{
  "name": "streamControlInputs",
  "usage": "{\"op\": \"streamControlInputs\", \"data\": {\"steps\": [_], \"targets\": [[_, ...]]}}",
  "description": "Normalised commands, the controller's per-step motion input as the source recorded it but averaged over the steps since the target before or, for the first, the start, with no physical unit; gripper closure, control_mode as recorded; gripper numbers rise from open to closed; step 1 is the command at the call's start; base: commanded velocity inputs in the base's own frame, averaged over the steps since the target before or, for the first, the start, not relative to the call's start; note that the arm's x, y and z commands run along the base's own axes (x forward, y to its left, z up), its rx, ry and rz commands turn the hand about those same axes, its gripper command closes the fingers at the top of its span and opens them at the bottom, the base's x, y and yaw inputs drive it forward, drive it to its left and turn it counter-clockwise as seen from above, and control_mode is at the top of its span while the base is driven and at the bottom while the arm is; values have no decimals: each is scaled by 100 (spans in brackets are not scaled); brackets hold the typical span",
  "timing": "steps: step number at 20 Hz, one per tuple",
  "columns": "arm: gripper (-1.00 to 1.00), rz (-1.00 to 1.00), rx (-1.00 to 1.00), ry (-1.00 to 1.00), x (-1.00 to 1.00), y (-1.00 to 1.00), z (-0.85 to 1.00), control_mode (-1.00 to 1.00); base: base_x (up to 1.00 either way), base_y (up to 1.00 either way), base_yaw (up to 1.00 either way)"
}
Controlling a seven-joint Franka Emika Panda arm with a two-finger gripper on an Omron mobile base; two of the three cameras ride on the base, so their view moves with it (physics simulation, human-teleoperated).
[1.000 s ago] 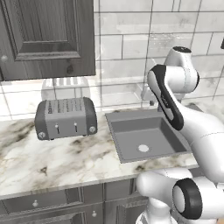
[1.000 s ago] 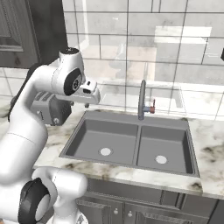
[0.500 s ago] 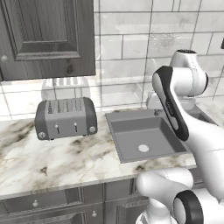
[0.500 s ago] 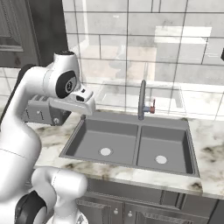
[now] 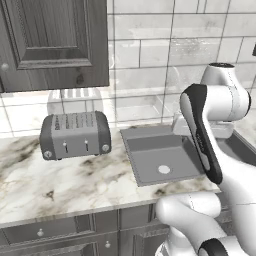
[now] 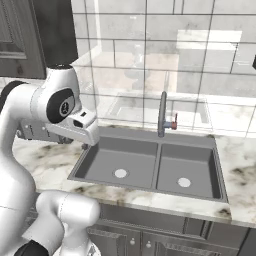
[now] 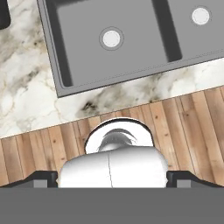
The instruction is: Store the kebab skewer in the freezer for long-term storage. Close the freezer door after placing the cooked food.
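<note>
The end effector (image 7: 113,176) hung with its fingers spread wide and nothing between them, above the front edge of the tabletop (image 5: 60,180), looking down on the sink (image 6: 145,150) and the wooden floor (image 7: 183,122). Where the kebab skewer and the freezer stood could not be told. The likeliest risk was a wide swing of the arm clipping the faucet (image 6: 162,114), the toaster (image 5: 75,134) or the wall cabinet (image 5: 50,40). Open room lay over the floor side.
</note>
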Motion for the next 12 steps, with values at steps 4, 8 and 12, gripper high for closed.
{"op": "streamControlInputs", "data": {"steps": [4,8,12], "targets": [[-100,0,0,3,-17,13,-2,-100,0,0,0],[-100,0,0,0,-11,7,-10,-100,0,0,0],[-100,0,0,0,-11,0,-15,-100,0,0,0]]}}
